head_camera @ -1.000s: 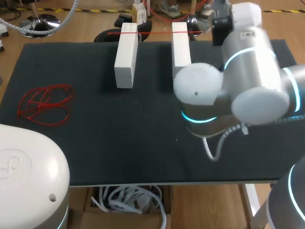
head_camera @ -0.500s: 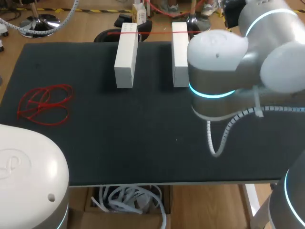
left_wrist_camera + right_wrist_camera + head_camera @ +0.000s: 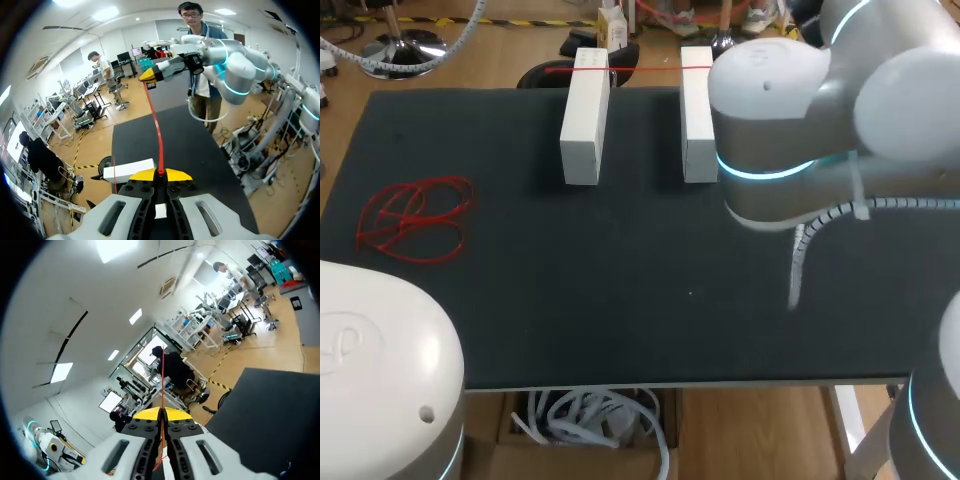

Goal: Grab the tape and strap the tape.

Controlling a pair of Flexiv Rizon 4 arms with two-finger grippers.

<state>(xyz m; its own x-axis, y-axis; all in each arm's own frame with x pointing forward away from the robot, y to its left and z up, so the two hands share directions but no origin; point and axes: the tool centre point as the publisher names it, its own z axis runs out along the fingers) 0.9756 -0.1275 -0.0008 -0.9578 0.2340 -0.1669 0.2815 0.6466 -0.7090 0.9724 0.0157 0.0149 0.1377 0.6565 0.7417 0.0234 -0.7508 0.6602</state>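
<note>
The thin red plastic strapping tape point(image 3: 157, 125) stretches between both grippers. The left gripper point(image 3: 160, 172) is pinched together on one end and the right gripper point(image 3: 161, 412) is clamped on the other. The tape looks light, limp and slick, so gripping near the ends under tension probably holds best. A loose red tangle point(image 3: 415, 215) lies at the head view's left.

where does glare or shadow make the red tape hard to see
Head view: even light, red coil plain on the dark table. Left wrist view: tape clear. Right wrist view: strong glare overhead, tape only a thin line.
</note>
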